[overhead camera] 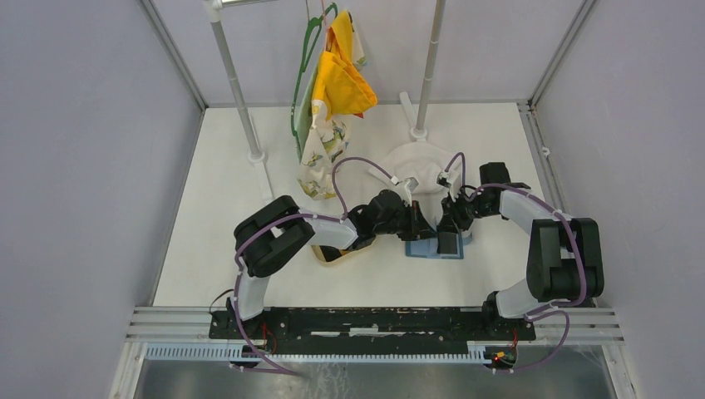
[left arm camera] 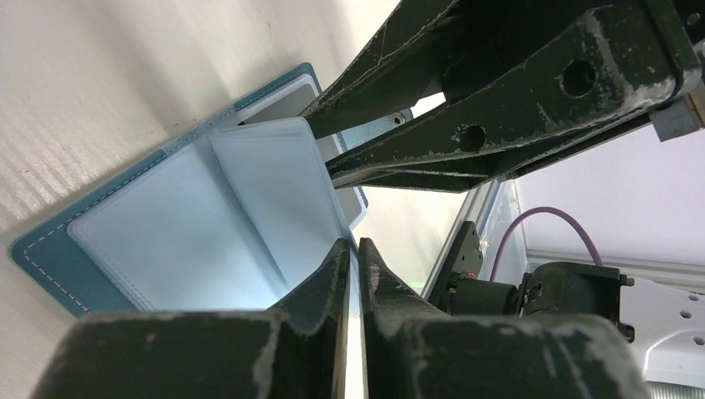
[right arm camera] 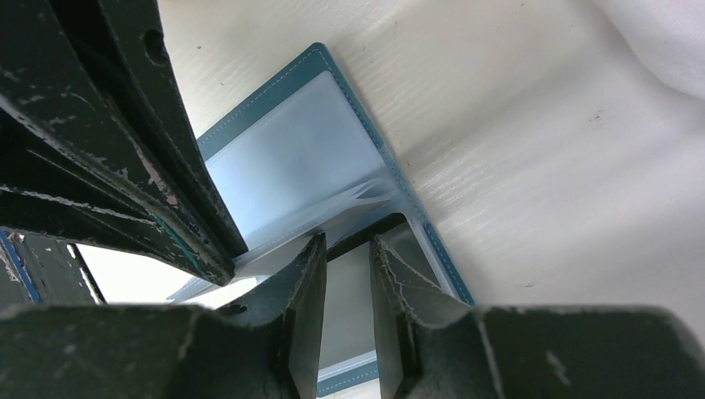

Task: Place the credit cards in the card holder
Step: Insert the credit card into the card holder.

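Now your left gripper [left arm camera: 351, 253] is pinched on a clear sleeve [left arm camera: 274, 191] of the blue card holder [overhead camera: 431, 248], lying open on the table [overhead camera: 249, 249], with your right gripper [right arm camera: 347, 253] right over it, fingers narrowly apart.

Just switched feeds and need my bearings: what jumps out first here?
The open blue card holder lies mid-table, with the left fingers pinched on its clear sleeve and the right fingers close above. Behind, a yellow cloth hangs from the rack.
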